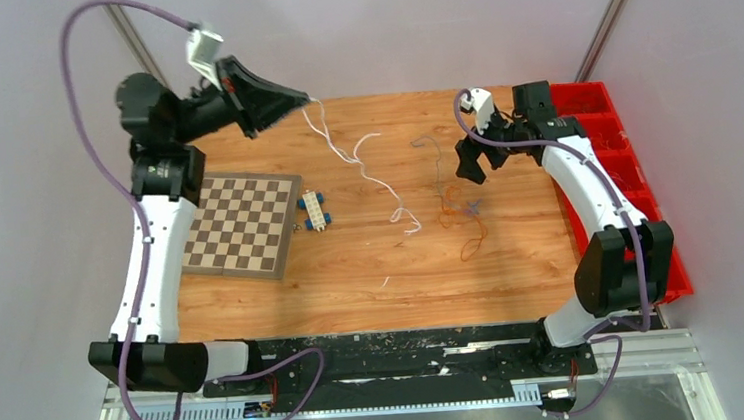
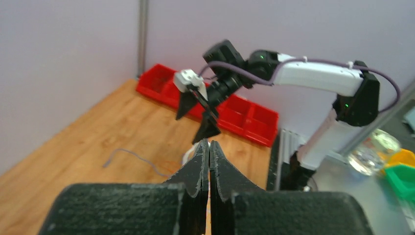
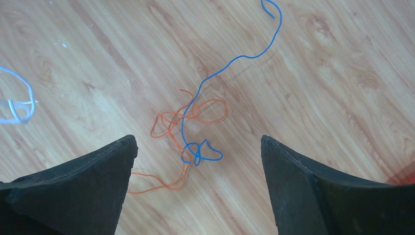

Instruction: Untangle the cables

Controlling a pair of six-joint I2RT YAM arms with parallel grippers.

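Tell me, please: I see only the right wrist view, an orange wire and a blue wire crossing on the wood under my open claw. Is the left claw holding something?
Observer: Yes. The left claw is shut on a bend of the white wire and is raised at the far left.
Operator: Is this white wire tangled with the orange one?
Observer: It seems not. In the top view its nearer end stops just left of the orange wire, with a little wood between them.
Operator: What else lies further to the left?
Observer: A checkerboard, with a small blue-and-white block at its right edge.
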